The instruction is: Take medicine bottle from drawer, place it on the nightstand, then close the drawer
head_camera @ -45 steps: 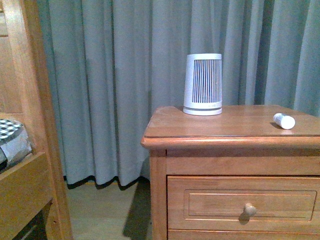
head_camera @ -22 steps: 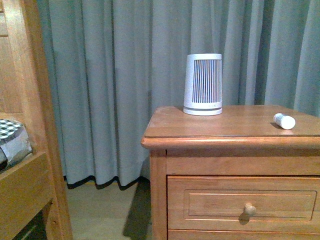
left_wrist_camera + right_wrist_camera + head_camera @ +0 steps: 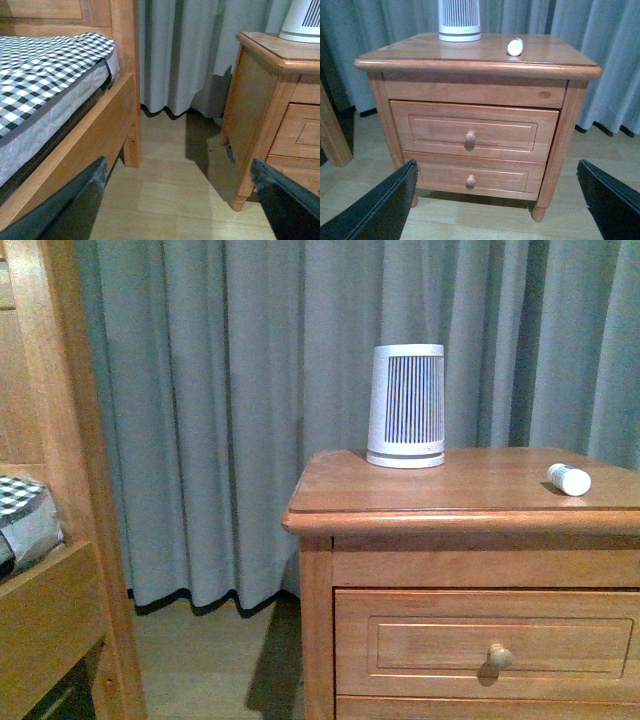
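Note:
The medicine bottle point(image 3: 569, 479) lies on its side on the nightstand point(image 3: 420, 495), near the top's right side; in the right wrist view the bottle point(image 3: 515, 46) rests beside the white slatted device. The upper drawer point(image 3: 440, 131) with its round knob point(image 3: 470, 138) sits close against the cabinet face; the drawer point(image 3: 590, 650) looks the same from the front. My right gripper point(image 3: 495, 205) hangs open low before the nightstand point(image 3: 475, 62), holding nothing. My left gripper point(image 3: 180, 205) is open over the floor between bed and nightstand point(image 3: 260, 55). Neither arm shows in the front view.
A white tapered device with grey slats point(image 3: 406, 406) stands at the back of the nightstand top. A wooden bed frame point(image 3: 95, 130) with a checked mattress point(image 3: 45, 65) is to the left. Grey curtains point(image 3: 230, 390) hang behind. The lower drawer point(image 3: 470, 175) is shut.
The front view has shifted by a few pixels. The bottle, the drawer and the device have not moved.

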